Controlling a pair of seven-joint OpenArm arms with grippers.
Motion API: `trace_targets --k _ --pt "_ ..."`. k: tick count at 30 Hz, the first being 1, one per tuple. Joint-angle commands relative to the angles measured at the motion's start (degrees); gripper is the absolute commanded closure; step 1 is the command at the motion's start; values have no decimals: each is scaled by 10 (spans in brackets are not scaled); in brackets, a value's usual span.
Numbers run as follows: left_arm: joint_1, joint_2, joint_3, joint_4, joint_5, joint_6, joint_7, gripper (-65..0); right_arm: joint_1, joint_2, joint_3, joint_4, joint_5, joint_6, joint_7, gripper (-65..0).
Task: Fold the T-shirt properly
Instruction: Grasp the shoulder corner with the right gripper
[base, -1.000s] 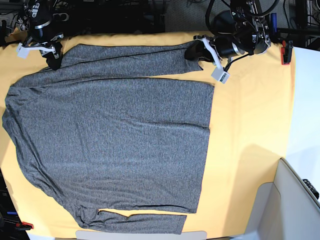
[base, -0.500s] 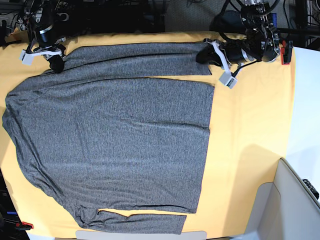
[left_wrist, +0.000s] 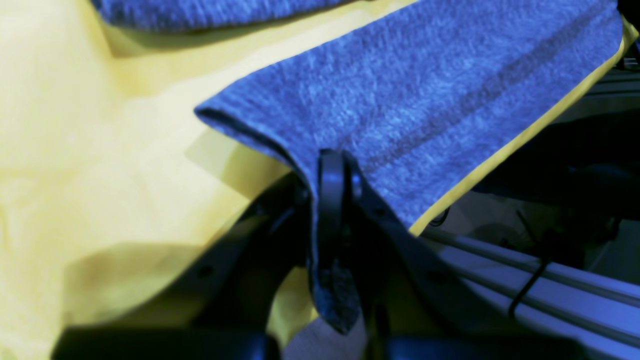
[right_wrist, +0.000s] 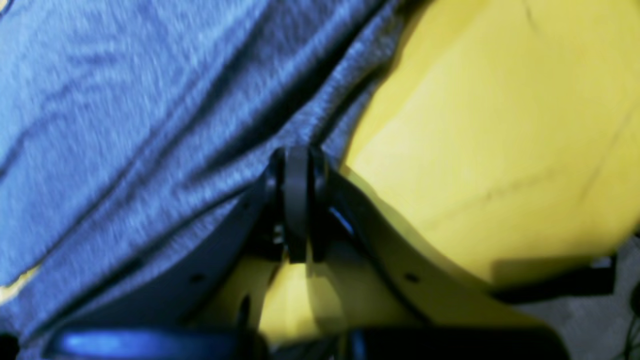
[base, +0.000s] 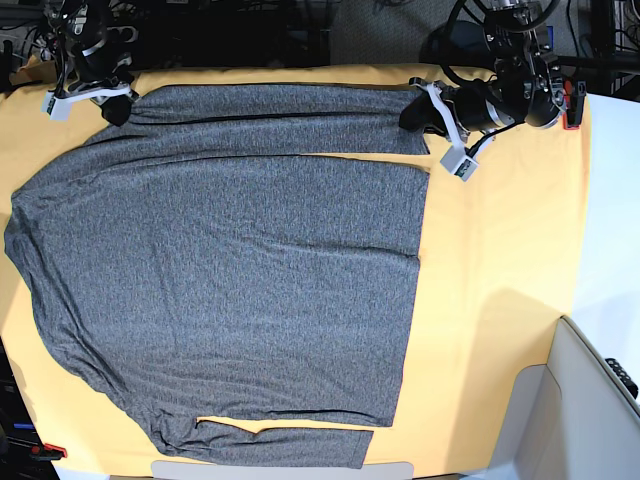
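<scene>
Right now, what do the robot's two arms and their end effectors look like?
Both arms are black metal with loose black cables. In the base view, the left end effector and the right end effector each have white plastic finger brackets, and a small white camera sits on each. The wrist views show slim black fingers with small screw holes.

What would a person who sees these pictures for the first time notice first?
First, the big dark grey T-shirt, spread flat over most of the yellow-orange table cloth. Then the two grippers at the far edge: the left gripper is shut on the cuff end of the upper sleeve, and the right gripper is shut on the fabric at the sleeve's shoulder end. A red clamp sits at the cloth's far corner beside the left arm.
</scene>
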Motion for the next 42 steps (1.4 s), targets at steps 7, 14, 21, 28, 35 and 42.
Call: trace_targets --k 7,14,21,28,35,42 --pt "-31 -4 -2 97 -10 1 1 -4 -4 17 1 65 -10 -6 -17 0" --pt "-82 -1 14 102 -10 1 1 -4 51 51 0 95 -10 -8 -17 0" --pt "-140 -1 73 95 -8 1 1 -4 140 70 -4 93 -11 -8 -17 0" --pt "-213 26 81 -10 -7 1 1 -4 232 76 -69 57 -116 -9 -17 0" --pt "-230 10 82 -111 -7 1 -11 -4 252 35 -102 16 -254 -9 -16 0" --pt "-230 -24 83 -142 -7 1 -54 -6 249 25 -102 -24 -333 -9 -13 0"
